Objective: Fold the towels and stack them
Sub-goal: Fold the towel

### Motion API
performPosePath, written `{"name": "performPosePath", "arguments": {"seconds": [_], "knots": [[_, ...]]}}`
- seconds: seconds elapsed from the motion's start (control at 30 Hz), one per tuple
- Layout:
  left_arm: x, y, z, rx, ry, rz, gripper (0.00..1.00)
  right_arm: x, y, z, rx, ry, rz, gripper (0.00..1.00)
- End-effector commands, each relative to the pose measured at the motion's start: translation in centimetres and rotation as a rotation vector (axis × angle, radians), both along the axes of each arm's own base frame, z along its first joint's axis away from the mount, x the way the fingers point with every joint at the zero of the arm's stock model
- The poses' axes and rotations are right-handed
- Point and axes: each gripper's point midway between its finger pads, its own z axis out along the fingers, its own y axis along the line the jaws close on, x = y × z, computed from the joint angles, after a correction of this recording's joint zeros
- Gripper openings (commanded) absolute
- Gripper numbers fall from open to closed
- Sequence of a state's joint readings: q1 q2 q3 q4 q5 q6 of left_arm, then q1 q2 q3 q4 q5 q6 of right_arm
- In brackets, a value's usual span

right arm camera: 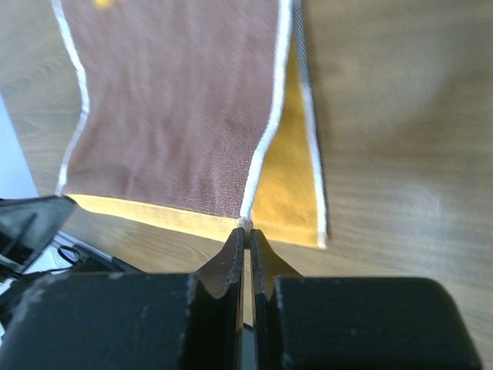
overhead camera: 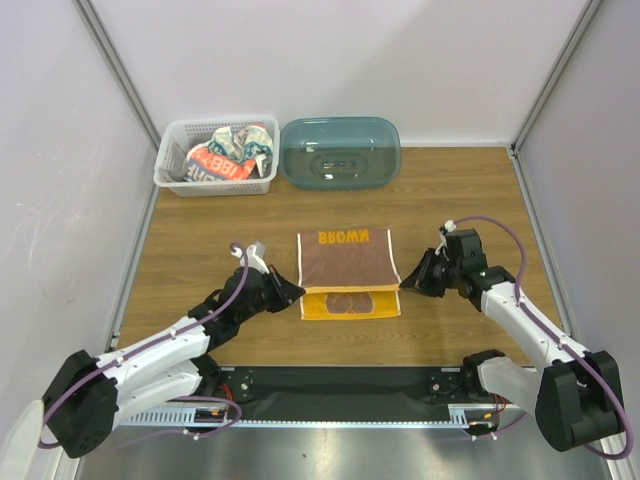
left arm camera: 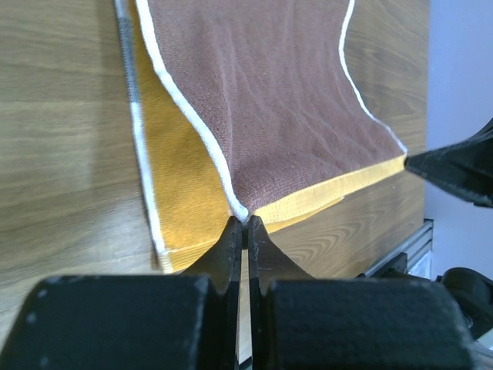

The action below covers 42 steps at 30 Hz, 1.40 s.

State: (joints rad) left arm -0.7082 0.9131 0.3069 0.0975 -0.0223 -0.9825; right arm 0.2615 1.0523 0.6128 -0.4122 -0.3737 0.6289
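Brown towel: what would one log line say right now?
left gripper: shut on brown towel corner | right gripper: shut on other corner | stage: mid-fold

orange-lettered brown towel (overhead camera: 348, 262), white basket (overhead camera: 215, 187), teal tub (overhead camera: 300, 150)

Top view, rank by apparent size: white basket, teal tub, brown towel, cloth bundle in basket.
1. white basket, brown towel, teal tub: footprints look near-equal, too close to rank.
2. cloth bundle: clearly smallest, sits inside the basket.

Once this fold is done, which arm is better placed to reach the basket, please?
Probably left: the white basket sits far-left, on the left fingers' side; the right fingers are across the brown towel.
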Motion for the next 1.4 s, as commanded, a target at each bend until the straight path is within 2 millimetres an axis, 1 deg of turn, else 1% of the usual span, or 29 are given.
{"name": "performPosePath", "arguments": {"seconds": [0.0, 0.07, 0.1, 0.13, 0.27, 0.4, 0.47, 0.53, 0.6, 0.8, 0.83, 0.9, 0.93, 0.97, 1.0, 1.07, 1.13, 1.2, 1.37], "knots": [[-0.2, 1.1, -1.3, 0.050, 0.006, 0.002, 0.00, -1.5, 0.2, -1.7, 0.016, 0.059, 0.003, 0.00], [-0.6, 1.0, -2.3, 0.059, 0.030, -0.013, 0.00, -2.1, 0.2, -2.8, 0.010, 0.084, 0.000, 0.00], [-0.5, 0.9, -2.4, 0.054, 0.026, -0.012, 0.00, -2.3, 0.2, -3.0, 0.007, 0.091, -0.001, 0.00], [-1.1, 0.5, -3.0, 0.047, 0.057, -0.049, 0.01, -2.5, 0.0, -3.5, -0.003, 0.099, -0.007, 0.00], [-1.8, 0.2, -4.2, 0.043, 0.092, -0.076, 0.00, -3.0, -0.1, -4.5, -0.014, 0.122, -0.009, 0.00], [-2.3, 0.6, -4.7, 0.055, 0.105, -0.076, 0.01, -3.8, 0.0, -5.8, -0.031, 0.167, 0.003, 0.00], [-2.2, 0.7, -4.4, 0.057, 0.096, -0.070, 0.00, -4.2, 0.2, -6.0, -0.024, 0.183, 0.014, 0.00], [-2.2, 0.9, -4.1, 0.070, 0.089, -0.076, 0.00, -4.3, 0.5, -5.7, -0.018, 0.184, 0.027, 0.00], [-1.8, 0.7, -3.0, 0.065, 0.059, -0.077, 0.00, -4.0, 0.8, -4.8, -0.015, 0.164, 0.034, 0.00], [-1.8, 0.6, -2.5, 0.064, 0.053, -0.090, 0.00, -3.5, 0.6, -3.1, -0.030, 0.125, 0.034, 0.00], [-1.8, 0.5, -2.4, 0.062, 0.051, -0.092, 0.00, -3.1, 0.8, -2.3, -0.026, 0.103, 0.033, 0.00], [-1.7, 0.4, -2.0, 0.059, 0.043, -0.099, 0.00, -2.9, 0.7, -1.6, -0.032, 0.090, 0.033, 0.00], [-1.7, 0.3, -1.7, 0.058, 0.038, -0.101, 0.00, -2.4, 0.7, -0.7, -0.034, 0.061, 0.031, 0.00], [-1.5, 0.3, -1.1, 0.060, 0.026, -0.101, 0.00, -2.5, 0.5, -0.6, -0.041, 0.065, 0.030, 0.00], [-1.4, 0.3, -0.4, 0.056, 0.008, -0.098, 0.00, -2.3, 0.5, 0.0, -0.038, 0.050, 0.029, 0.00], [-1.4, 0.6, 0.2, 0.065, 0.002, -0.096, 0.00, -2.4, 0.5, 0.2, -0.040, 0.049, 0.029, 0.00], [-1.4, 1.0, 0.4, 0.083, -0.006, -0.086, 0.00, -2.5, 0.4, 0.3, -0.040, 0.044, 0.026, 0.00], [-1.4, 1.2, 0.8, 0.081, -0.018, -0.083, 0.00, -2.8, 0.3, -0.1, -0.043, 0.057, 0.023, 0.00], [-2.4, 1.1, -0.9, 0.074, 0.030, -0.104, 0.00, -3.6, 0.1, -1.2, -0.051, 0.095, 0.027, 0.00]]}}
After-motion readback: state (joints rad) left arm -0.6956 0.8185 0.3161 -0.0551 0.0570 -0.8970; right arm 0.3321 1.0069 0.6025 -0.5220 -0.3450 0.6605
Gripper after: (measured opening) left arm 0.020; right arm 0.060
